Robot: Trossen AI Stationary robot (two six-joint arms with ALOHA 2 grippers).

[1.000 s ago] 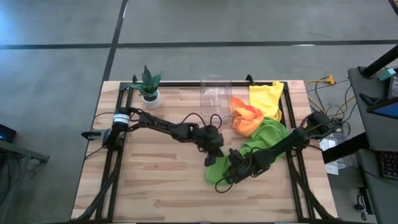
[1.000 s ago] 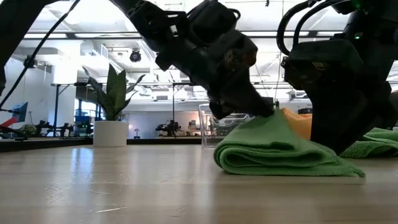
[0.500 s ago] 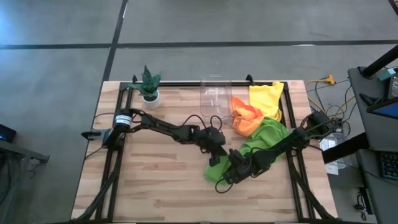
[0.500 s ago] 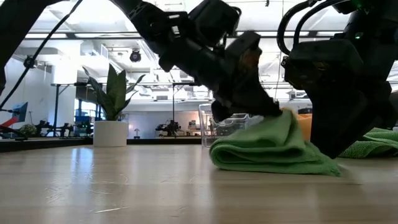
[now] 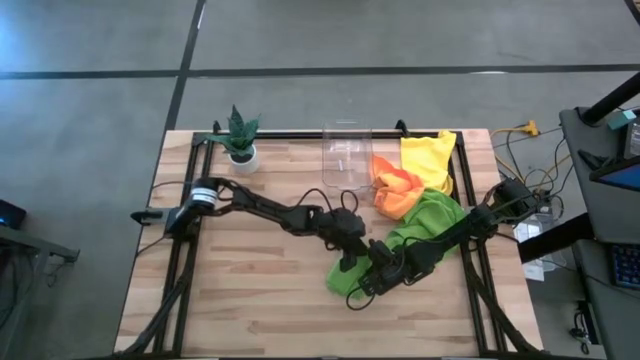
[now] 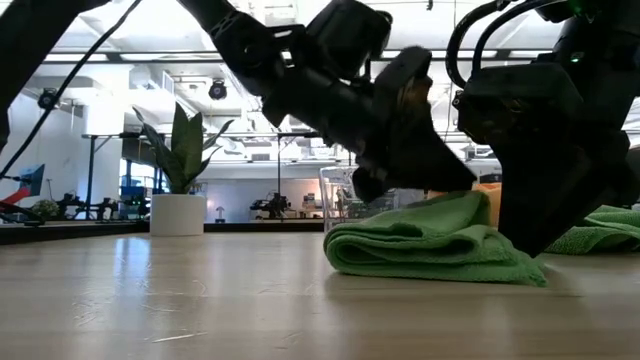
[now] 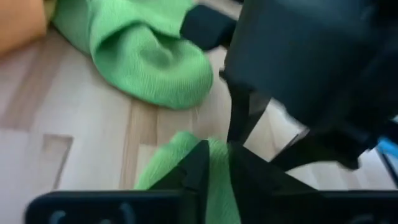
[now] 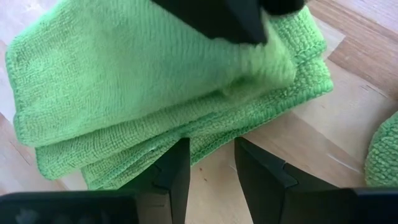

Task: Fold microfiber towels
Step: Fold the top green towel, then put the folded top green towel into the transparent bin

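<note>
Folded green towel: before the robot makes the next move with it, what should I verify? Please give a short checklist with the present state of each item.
1. Folded green towel lies flat on the table: not yet; its top layer is raised.
2. Right pincer gripping the towel's edge: ok.
3. Left pincer clear of the towel: cannot tell; it hangs right over it.
4. Second green towel free of the arms: not ok; the right arm crosses over it.
5. Orange towel and yellow towel apart from both pincers: ok.
</note>
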